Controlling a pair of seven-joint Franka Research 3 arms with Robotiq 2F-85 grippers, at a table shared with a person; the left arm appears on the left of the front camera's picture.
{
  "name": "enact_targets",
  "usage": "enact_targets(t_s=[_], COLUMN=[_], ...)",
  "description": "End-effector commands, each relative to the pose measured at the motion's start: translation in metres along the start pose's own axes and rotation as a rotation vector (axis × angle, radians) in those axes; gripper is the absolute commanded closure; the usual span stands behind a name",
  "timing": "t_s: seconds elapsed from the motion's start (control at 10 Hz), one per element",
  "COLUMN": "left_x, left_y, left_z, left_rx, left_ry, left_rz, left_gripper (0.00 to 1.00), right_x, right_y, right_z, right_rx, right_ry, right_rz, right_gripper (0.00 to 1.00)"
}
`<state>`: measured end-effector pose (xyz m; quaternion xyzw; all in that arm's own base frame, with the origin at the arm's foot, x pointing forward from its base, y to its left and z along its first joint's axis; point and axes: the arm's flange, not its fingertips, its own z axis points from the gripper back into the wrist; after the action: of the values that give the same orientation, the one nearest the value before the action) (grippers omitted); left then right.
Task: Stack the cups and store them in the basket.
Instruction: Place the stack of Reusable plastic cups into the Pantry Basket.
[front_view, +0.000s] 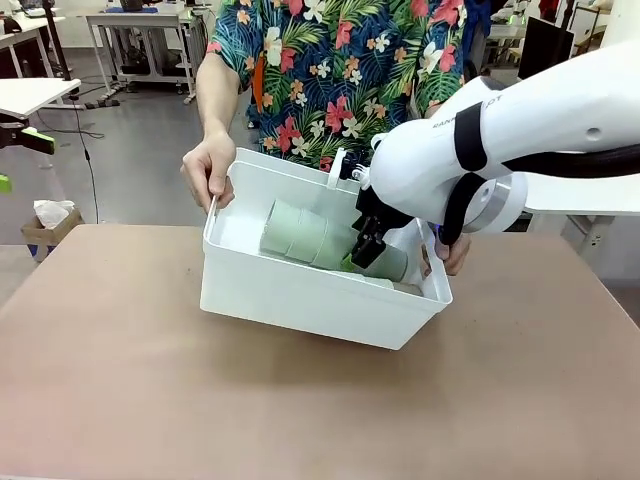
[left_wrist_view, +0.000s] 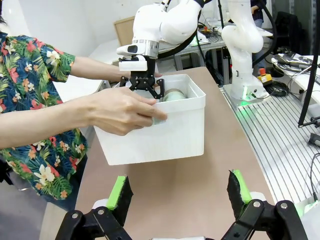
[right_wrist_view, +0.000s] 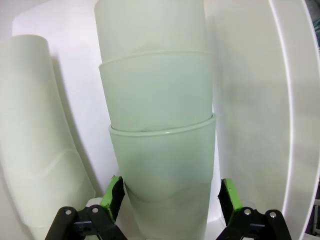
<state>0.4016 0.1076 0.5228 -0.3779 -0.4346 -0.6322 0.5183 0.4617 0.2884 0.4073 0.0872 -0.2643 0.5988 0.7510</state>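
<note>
Pale green stacked cups (right_wrist_view: 162, 100) inside the white basket (front_view: 300, 305), lying sideways.

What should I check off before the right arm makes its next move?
1. Cup stack inside the basket: ok.
2. Right gripper open: ok, one finger on each side of that stack, with a gap on at least one side.
3. Basket level: not ok, tilted in the person's hands.
4. Left gripper open and away from the basket: ok.
5. All six cups in: cannot tell; a second stack lies alongside, but the count is unclear.
</note>
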Motion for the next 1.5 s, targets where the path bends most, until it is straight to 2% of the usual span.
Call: enact_targets(t_s=[0.0, 0.3, 0.6, 0.9, 1.2, 1.4], left_x=[0.002, 0.002, 0.002, 0.002, 0.002, 0.002], left_y=[-0.002, -0.002, -0.002, -0.002, -0.002, -0.002], left_z=[-0.001, -0.001, -0.001, -0.001, -0.001, -0.001], left_rx=[0.002, 0.002, 0.002, 0.002, 0.002, 0.002], left_ry=[0.010, 0.010, 0.010, 0.010, 0.010, 0.010], left_rz=[0.011, 0.011, 0.011, 0.011, 0.011, 0.011], left_gripper=[0.00, 0.00, 0.00, 0.00, 0.00, 0.00], right_x=[0.004, 0.006, -0.011, -0.073, -0.145, -0.171], right_y=[-0.003, 0.000, -0.002, -0.022, -0.034, -0.034], right_z=[0.032, 0.104, 0.189, 0.249, 0.273, 0.277], right_rx=[0.033, 0.032, 0.035, 0.040, 0.032, 0.024], right_ry=[-0.032, -0.150, -0.277, -0.392, -0.492, -0.527], right_rz=[-0.002, -0.015, -0.064, -0.116, -0.155, -0.165], right_gripper=[0.00, 0.00, 0.00, 0.00, 0.00, 0.00])
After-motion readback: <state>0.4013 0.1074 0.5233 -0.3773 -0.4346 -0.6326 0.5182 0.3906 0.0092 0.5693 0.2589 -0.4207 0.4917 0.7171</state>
